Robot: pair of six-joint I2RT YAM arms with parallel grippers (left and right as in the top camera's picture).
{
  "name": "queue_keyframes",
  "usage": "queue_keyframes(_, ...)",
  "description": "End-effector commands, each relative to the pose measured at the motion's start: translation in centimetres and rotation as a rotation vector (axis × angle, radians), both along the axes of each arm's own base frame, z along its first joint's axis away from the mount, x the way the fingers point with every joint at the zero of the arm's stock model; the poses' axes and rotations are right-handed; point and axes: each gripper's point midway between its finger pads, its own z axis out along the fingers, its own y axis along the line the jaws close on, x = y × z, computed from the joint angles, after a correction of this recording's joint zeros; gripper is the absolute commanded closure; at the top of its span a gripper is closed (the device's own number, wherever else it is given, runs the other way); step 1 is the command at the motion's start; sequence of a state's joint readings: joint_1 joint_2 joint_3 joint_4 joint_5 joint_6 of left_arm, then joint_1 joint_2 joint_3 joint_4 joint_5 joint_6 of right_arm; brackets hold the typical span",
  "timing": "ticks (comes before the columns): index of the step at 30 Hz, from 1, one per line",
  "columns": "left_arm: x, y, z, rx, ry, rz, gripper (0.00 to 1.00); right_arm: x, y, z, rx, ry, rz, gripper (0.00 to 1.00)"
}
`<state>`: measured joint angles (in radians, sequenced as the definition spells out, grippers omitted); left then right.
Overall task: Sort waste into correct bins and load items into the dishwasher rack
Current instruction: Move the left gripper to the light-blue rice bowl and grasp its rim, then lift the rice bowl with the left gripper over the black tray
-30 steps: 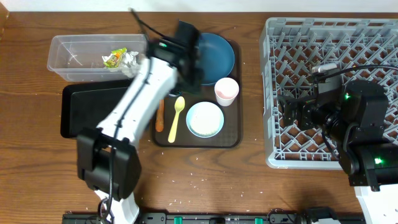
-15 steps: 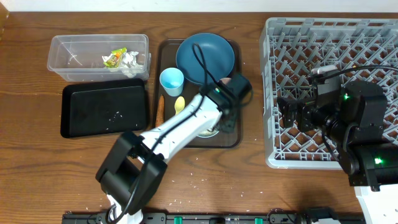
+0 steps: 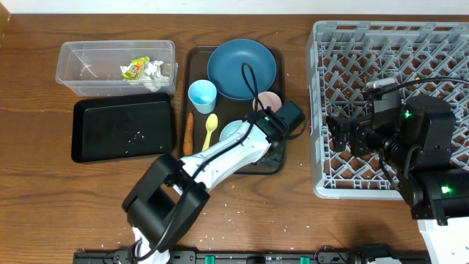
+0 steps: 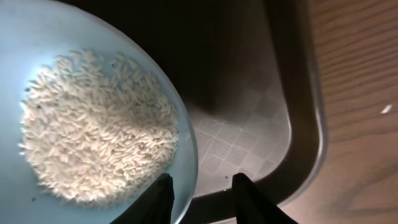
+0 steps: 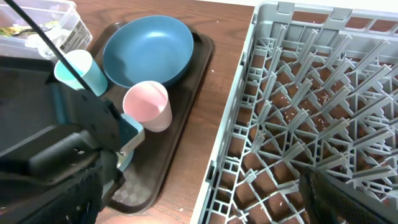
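The light-blue bowl holds a heap of rice and stands on the brown serving tray. My left gripper is open, with one finger inside the bowl's rim and one outside. From overhead, the left gripper covers most of the bowl. The dark-blue plate, light-blue cup, pink cup, yellow spoon and sausage are on the tray. My right gripper is open and empty over the grey rack.
The clear tub at the back left holds the tissue and snack wrapper. The black tray lies in front of it with a few grains on it. Loose rice grains lie on the wood near the front edge.
My left arm has swung from the tub and plate area rightward and down to the bowl's rim, uncovering the light-blue cup. The right arm has not moved.
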<state>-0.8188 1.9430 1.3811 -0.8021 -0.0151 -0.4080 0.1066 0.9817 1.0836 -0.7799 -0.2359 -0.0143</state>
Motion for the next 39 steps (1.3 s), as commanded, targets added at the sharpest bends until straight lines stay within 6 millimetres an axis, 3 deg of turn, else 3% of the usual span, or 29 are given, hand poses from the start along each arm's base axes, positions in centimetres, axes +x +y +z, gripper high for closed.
queue_keyframes(1,0.3,0.5,-0.7,0.030,-0.003,0.001,0.71,0.1,-0.2,0.6,0.005,-0.012,-0.005,0.01)
queue_keyframes(7,0.4,0.5,-0.9,0.028,0.000,0.002,0.77,0.0,-0.2,0.4,0.004,-0.002,-0.005,0.01)
queue_keyframes(12,0.6,0.5,-0.7,0.009,0.018,0.013,0.94,-0.2,-0.2,0.3,0.004,0.006,-0.005,0.01)
queue_keyframes(16,1.1,0.9,0.4,-0.004,0.031,0.035,0.94,-0.1,-0.2,0.3,0.004,0.004,-0.005,0.01)
queue_keyframes(21,2.1,1.8,3.3,-0.041,0.005,0.072,0.94,-0.1,-0.2,0.4,0.004,0.001,-0.005,0.01)
queue_keyframes(25,2.9,2.4,7.3,-0.154,-0.030,0.111,0.94,-0.1,-0.2,0.4,0.004,0.000,-0.005,0.01)
queue_keyframes(28,4.0,4.2,10.5,-0.226,-0.074,0.167,0.94,0.0,-0.2,0.4,0.005,-0.002,-0.005,0.01)
queue_keyframes(33,6.1,10.2,14.3,-0.272,-0.149,0.305,0.94,0.1,-0.2,0.6,0.005,-0.010,-0.005,0.01)
queue_keyframes(39,7.5,17.8,14.6,-0.333,-0.109,0.462,0.94,0.1,-0.2,0.6,0.005,-0.010,-0.005,0.01)
